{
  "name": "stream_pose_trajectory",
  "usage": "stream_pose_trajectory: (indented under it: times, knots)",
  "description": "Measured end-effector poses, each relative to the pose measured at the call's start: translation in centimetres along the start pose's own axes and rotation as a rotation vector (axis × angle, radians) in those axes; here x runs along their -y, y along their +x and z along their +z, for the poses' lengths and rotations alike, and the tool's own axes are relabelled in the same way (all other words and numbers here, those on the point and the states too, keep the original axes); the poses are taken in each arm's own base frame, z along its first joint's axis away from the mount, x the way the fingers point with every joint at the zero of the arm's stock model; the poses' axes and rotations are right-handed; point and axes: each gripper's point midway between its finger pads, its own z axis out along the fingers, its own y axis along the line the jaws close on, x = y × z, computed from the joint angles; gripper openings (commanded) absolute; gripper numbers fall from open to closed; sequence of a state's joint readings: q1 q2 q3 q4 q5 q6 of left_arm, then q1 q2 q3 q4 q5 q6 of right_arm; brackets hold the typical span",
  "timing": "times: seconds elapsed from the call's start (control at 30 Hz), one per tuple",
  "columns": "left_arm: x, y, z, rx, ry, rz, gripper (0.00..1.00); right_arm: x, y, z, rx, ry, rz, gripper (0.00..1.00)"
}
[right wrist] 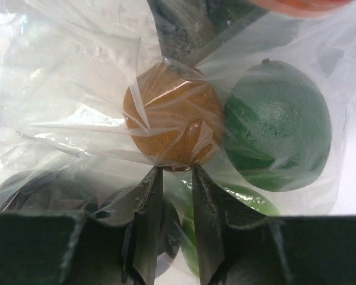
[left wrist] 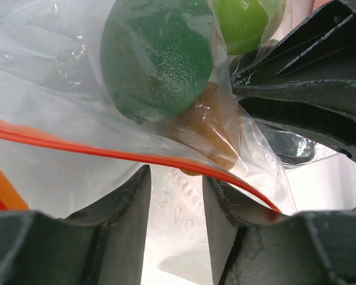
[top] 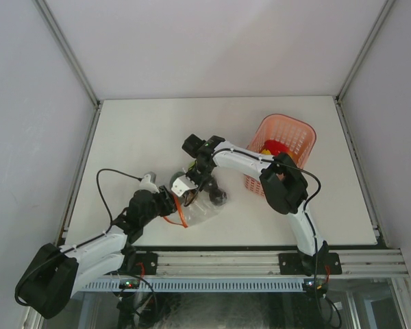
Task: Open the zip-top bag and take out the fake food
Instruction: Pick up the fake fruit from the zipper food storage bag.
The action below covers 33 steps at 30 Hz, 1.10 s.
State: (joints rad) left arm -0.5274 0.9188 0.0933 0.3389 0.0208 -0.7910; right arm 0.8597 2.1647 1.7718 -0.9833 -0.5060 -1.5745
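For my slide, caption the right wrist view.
End effector closes on bag film below brown fruit, beside dark green fruit.

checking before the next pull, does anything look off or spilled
Nothing spilled. The zip-top bag lies crumpled between both grippers, the dark green fruit and brown fruit inside it. Red and yellow pieces already sit in the pink basket.

Left arm (top: 96, 248) and right arm (top: 260, 168) reach inward, the left jaws partly open, the right ones closing.

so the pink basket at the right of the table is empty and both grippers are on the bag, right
Not empty: the top external view shows red and yellow fake food already inside the pink basket. The rest holds: the left gripper and right gripper are both at the zip-top bag.
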Motion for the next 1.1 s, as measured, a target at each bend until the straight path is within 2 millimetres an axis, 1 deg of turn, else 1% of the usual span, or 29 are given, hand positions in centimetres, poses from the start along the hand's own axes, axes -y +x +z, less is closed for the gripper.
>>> stream_pose_trajectory:
  times: [0.13,0.2,0.37,0.67,0.9,1.1]
  knots:
    - [0.0,0.0,0.0,0.001,-0.001,0.002,0.6,0.0,0.0,0.1,-0.003,-0.002,0.0,0.2]
    - [-0.1,0.0,0.0,0.002,-0.003,0.002,0.63,-0.1,0.1,0.1,-0.004,-0.002,0.002,0.19]
    - [-0.2,0.0,0.1,0.0,-0.009,0.002,0.64,-0.1,0.1,0.1,-0.004,-0.002,0.004,0.14]
    - [0.6,-0.1,0.1,0.002,0.028,0.002,0.65,-0.1,0.0,0.1,0.005,0.0,0.011,0.13]
    - [0.9,-0.1,-0.3,0.022,0.062,-0.002,0.69,-0.2,-1.1,0.4,0.05,-0.006,0.023,0.12]
    - [1.0,-0.2,-0.2,0.026,0.065,-0.01,0.7,-0.4,-1.9,0.7,0.084,-0.01,0.034,0.12]
